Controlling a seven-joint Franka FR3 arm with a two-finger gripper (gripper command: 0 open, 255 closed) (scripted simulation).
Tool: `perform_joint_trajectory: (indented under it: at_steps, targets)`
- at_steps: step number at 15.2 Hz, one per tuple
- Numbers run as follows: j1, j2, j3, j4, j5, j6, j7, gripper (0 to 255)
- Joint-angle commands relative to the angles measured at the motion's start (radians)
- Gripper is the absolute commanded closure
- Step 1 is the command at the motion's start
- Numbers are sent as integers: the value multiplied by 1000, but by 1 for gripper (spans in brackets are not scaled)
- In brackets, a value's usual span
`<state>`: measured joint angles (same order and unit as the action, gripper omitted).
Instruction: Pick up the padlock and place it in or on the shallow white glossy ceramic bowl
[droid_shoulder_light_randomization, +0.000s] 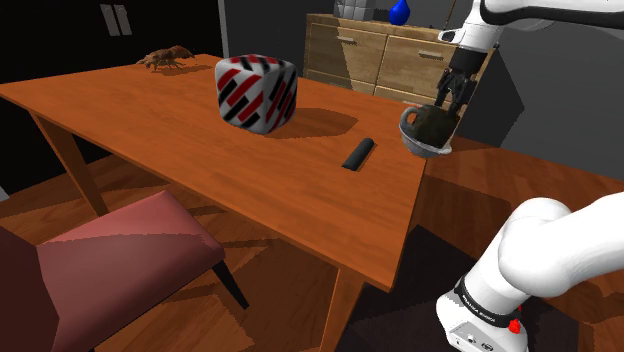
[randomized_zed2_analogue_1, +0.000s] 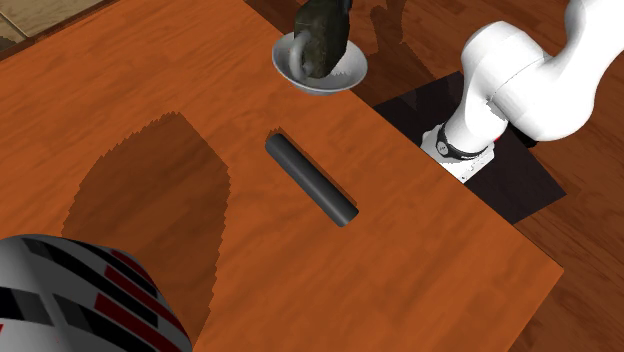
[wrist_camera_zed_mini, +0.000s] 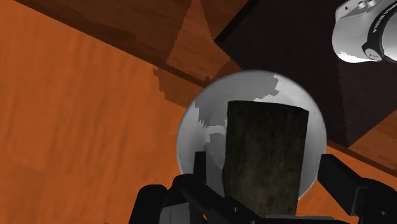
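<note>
You see a brightly lit orange-brown table (droid_shoulder_light_randomization: 140, 110) against a dim room. The striped cube (droid_shoulder_light_randomization: 256, 92) throws a hard shadow with jagged edges toward the shoulder view's right. The bowl (wrist_camera_zed_mini: 189, 137) shows pale patchy glare.

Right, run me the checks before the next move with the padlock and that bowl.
1. Padlock lined up over the bowl: ok, it hangs over the middle.
2. Padlock resting on the bowl's floor: cannot tell.
3. Bowl fully on the table: no, it juts out over the edge.
4. Bowl free of other things: ok.
5. Black cylinder out of the way: ok, it lies apart from the bowl.
</note>
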<state>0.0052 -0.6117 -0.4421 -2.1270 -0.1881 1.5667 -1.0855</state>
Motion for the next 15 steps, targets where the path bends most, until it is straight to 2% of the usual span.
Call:
perform_joint_trajectory:
  at_steps: [1, 3, 7, 15]
  targets:
    - [0, 0, 0, -1, 0, 0, 0, 0]
    - [0, 0, 1, -1, 0, 0, 1, 0]
    - [12, 42, 7, 159, 17, -120, -12, 0]
    - [12, 42, 7, 159, 17, -120, -12, 0]
